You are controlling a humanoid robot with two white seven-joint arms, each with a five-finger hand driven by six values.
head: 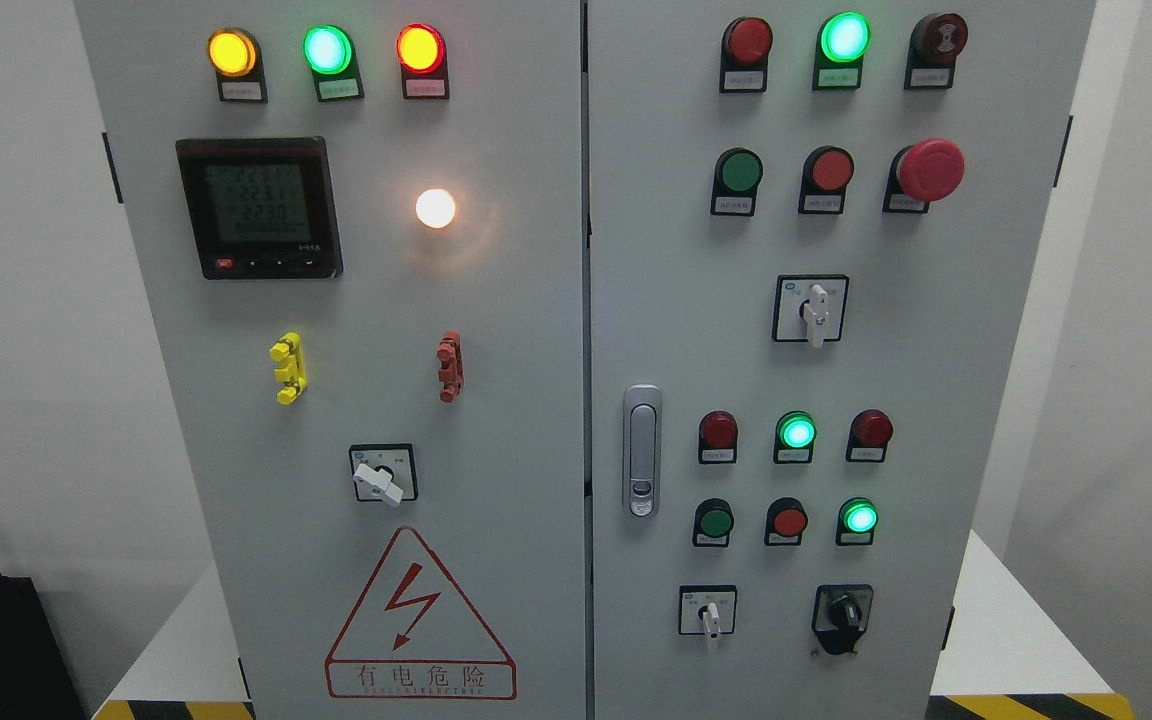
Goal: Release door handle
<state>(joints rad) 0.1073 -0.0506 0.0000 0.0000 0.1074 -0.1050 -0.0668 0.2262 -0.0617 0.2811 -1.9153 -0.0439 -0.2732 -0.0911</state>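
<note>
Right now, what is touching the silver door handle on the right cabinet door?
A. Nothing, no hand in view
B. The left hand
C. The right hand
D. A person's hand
A: the door handle sits flush and alone on the right door, beside the seam between the doors, with no robot hand or arm anywhere in the head view.

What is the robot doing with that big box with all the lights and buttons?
Right now nothing is touching it. No robot hand shows in the head view at all. The robot is looking at a grey electrical cabinet with two doors, and both look closed. The silver door handle on the right door lies flat with nothing holding it, so it seems to be let go already. Several lamps glow, like the green lamp at the top right, and the meter screen on the left door is on.
</note>
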